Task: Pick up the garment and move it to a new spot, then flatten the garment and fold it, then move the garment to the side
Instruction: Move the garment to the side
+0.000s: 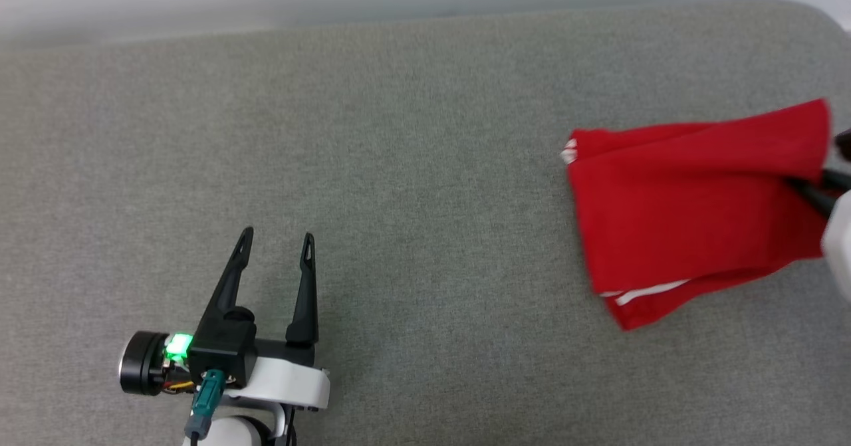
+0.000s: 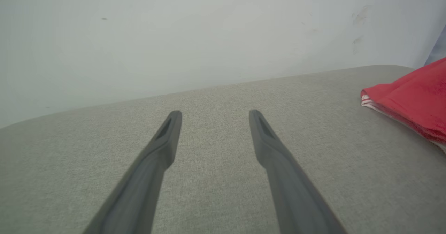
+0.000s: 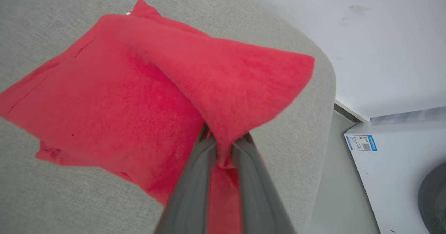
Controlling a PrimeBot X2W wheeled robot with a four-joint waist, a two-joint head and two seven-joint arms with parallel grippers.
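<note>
The garment [image 1: 691, 207] is a folded red bundle with white trim showing at its edges, lying at the right end of the grey padded table [image 1: 399, 167]. My right gripper [image 3: 224, 140] is shut on the garment [image 3: 146, 98], pinching a fold of red cloth between its dark fingers and lifting that edge. In the head view, its dark fingers [image 1: 814, 193] reach in from the right edge. My left gripper [image 1: 278, 240] stands open over bare table at the lower left, far from the garment. In the left wrist view that gripper [image 2: 214, 117] holds nothing, and the garment [image 2: 414, 98] lies off to the right.
The table's rounded right corner [image 3: 327, 87] lies close beside the garment, with floor and a white appliance [image 3: 393, 171] beyond it. A pale wall [image 2: 209, 35] runs along the table's far edge.
</note>
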